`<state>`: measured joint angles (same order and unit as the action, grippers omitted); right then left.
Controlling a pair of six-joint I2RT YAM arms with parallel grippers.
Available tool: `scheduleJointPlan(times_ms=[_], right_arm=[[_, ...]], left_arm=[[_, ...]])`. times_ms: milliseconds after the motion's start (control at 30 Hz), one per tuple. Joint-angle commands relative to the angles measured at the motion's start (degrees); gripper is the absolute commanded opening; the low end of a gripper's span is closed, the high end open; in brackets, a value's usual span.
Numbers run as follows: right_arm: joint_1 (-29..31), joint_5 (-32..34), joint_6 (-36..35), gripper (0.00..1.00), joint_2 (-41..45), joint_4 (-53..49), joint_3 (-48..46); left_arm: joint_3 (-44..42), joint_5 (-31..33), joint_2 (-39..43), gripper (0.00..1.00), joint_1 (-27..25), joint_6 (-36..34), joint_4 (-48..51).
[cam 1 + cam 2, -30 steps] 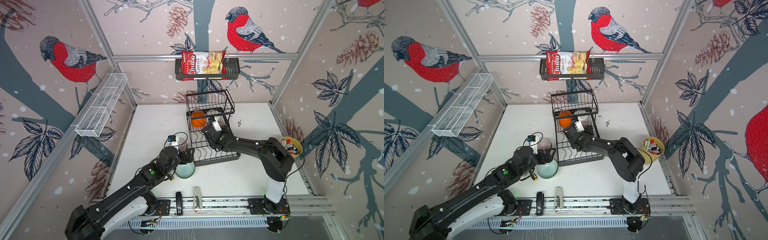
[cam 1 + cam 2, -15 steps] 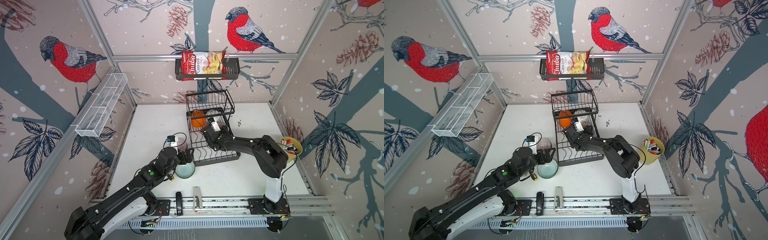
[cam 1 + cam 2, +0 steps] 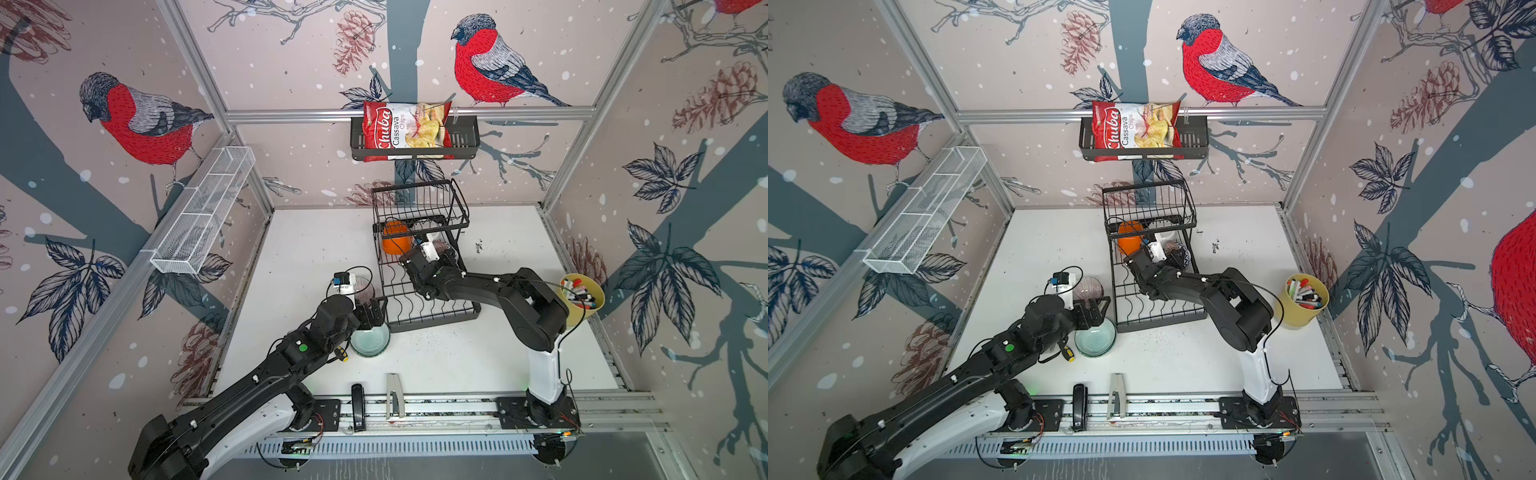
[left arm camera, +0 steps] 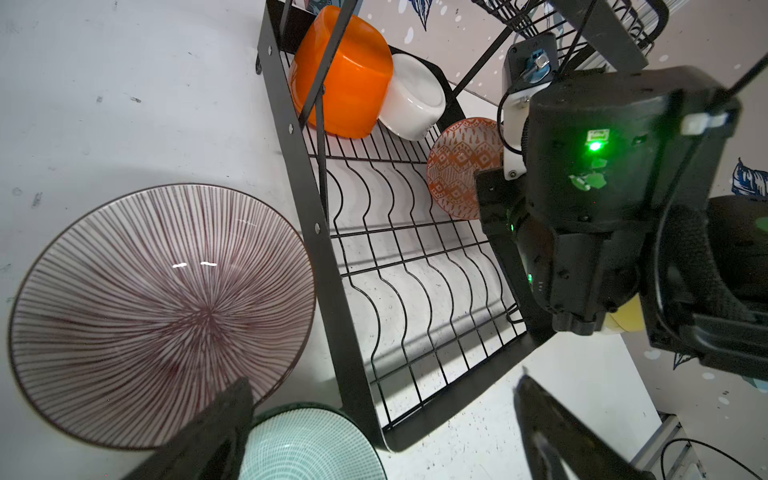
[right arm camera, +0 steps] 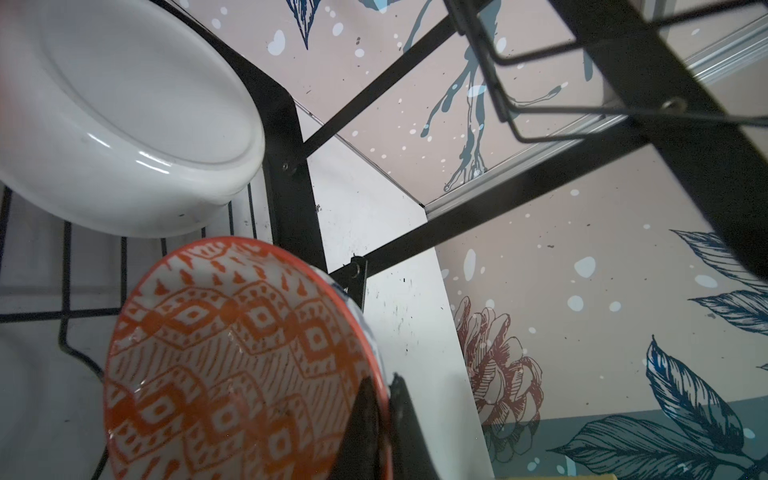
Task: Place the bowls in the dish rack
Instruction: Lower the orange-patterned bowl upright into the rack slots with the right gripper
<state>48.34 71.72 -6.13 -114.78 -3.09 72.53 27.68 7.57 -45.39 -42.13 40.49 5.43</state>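
Clearly, right tool (image 5: 384,415) pinches patterned bowl (image 5: 232,353) at rim.

Ahead of left claw (image 4: 380,419): bare wavy wires of dish rack (image 4: 399,266), open.
Beside claw: striped bowl (image 4: 162,316), green bowl (image 4: 307,449), close.
Across tray: right arm (image 4: 615,187), orange-patterned bowl (image 4: 457,166), blocking that side.

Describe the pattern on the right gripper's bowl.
The bowl: orange diamonds on white, clearest in right wrist view.

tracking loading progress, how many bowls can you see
5. In the dish rack: orange bowl, white bowl, and orange-patterned bowl pinched by the right gripper. On the table beside it: mauve-striped bowl, pale green bowl. Others may hide behind arms.
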Motion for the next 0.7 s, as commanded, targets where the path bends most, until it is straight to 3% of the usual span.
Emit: scheduleJointPlan(times_ms=[0,667], right_arm=[[-0.1,2.0,-1.4,0.0,-0.8,2.2,0.7],[1.6,3.0,-3.7,0.0,-5.3,3.0,2.7]], left_arm=[[-0.2,0.3,0.1,0.97,0.1,-0.3,-2.0],[-0.7,-0.4,0.4,0.97,1.3,-0.6,-2.1]])
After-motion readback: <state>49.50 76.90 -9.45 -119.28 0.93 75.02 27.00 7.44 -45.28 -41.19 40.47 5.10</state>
